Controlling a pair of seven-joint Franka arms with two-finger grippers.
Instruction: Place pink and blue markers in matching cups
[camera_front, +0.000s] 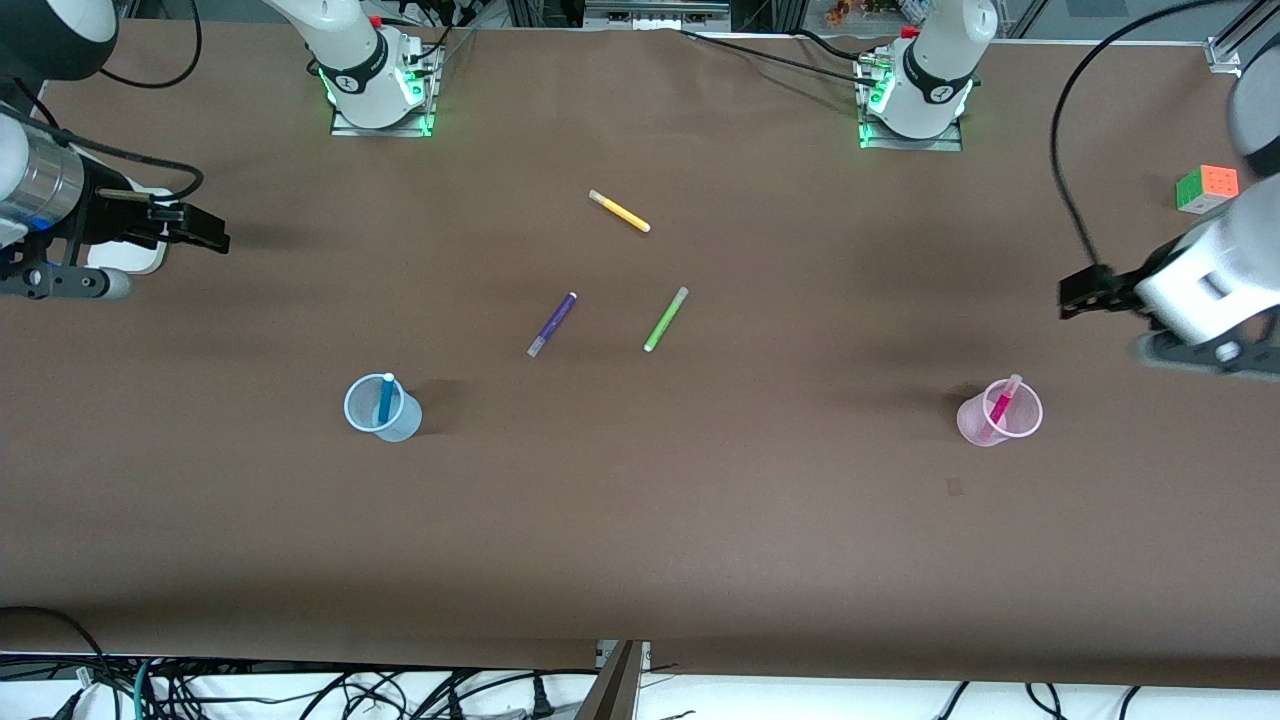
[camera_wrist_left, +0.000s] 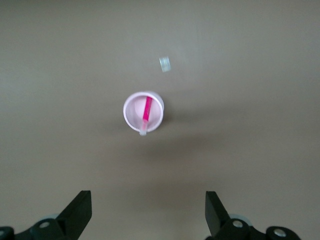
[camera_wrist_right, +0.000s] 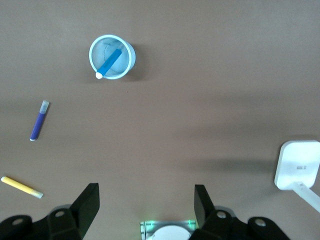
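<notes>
Both cups hold their markers; both arms wait, raised.
Blue cup (camera_front: 382, 407) with blue marker (camera_front: 385, 397) stands toward the right arm's end, pink cup (camera_front: 999, 412) with pink marker (camera_front: 1001, 405) toward the left arm's. Left gripper (camera_wrist_left: 148, 212) hangs over the pink cup, right gripper (camera_wrist_right: 146, 205) over bare table (camera_front: 700, 520), fingers of both spread apart.

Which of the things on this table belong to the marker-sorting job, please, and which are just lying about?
Job:
blue marker in blue cup
pink marker in pink cup

Lying about:
purple pen
green pen
yellow pen
puzzle cube
</notes>
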